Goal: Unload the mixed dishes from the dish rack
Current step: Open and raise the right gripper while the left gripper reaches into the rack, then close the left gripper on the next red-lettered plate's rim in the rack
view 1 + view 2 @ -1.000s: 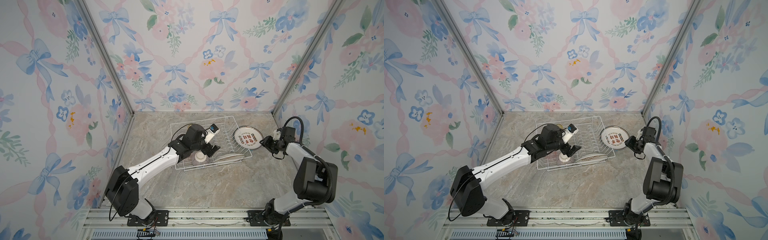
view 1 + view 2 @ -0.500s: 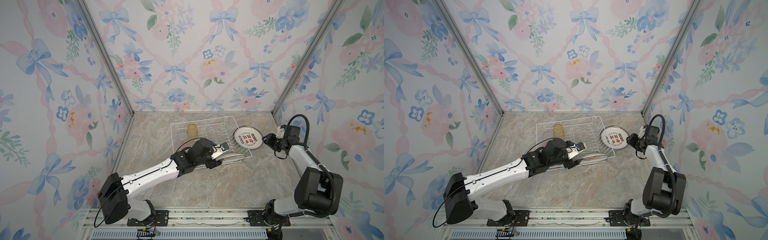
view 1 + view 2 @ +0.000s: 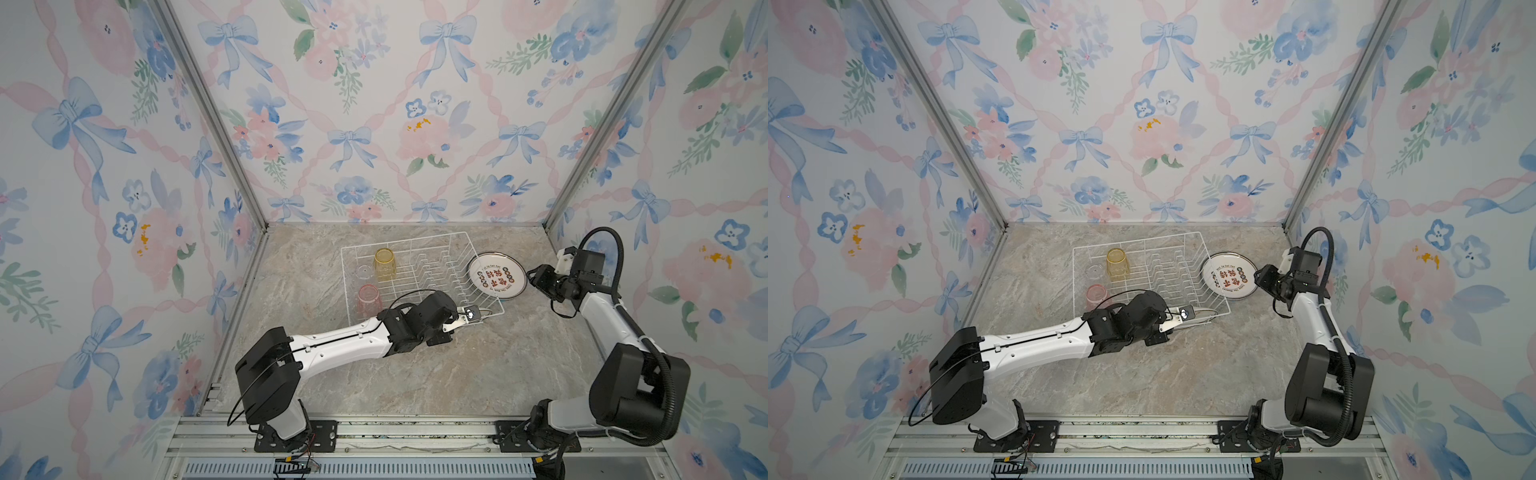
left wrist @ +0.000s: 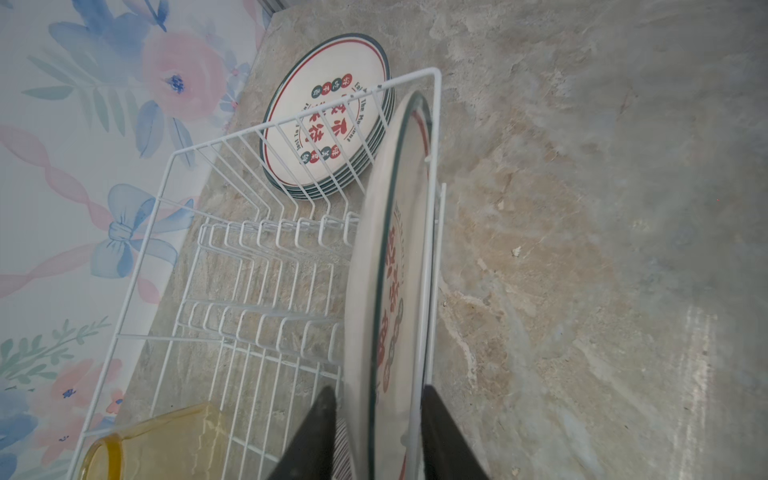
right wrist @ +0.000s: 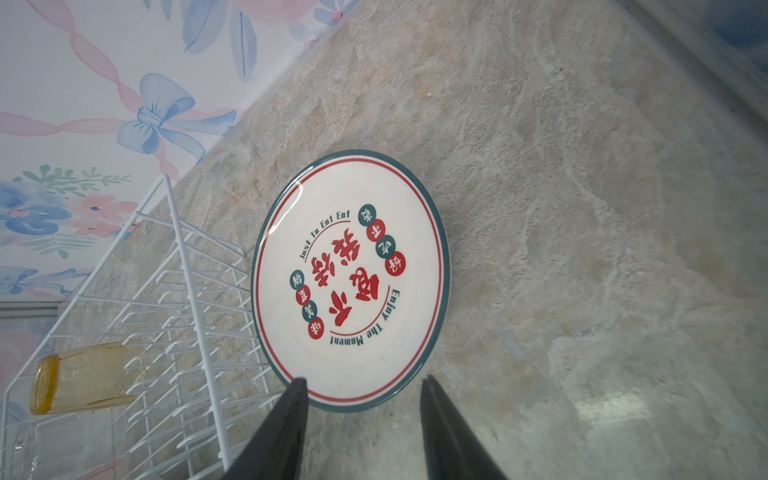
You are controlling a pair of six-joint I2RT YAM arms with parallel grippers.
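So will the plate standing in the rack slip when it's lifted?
Maybe: the plate looks glossy, and the left gripper straddles only its rim. It's stiff, probably breakable, and might catch the dish rack wire.

Left wrist view: standing plate [image 4: 374,270] and yellow tumbler [image 4: 166,440] run off the frame's edge; the striped bowl [image 4: 340,449] shows only a sliver.

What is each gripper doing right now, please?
Left gripper: jaws straddle the upright plate in the dish rack; grip cannot be told.
Right gripper: open, empty, by the plate stack.
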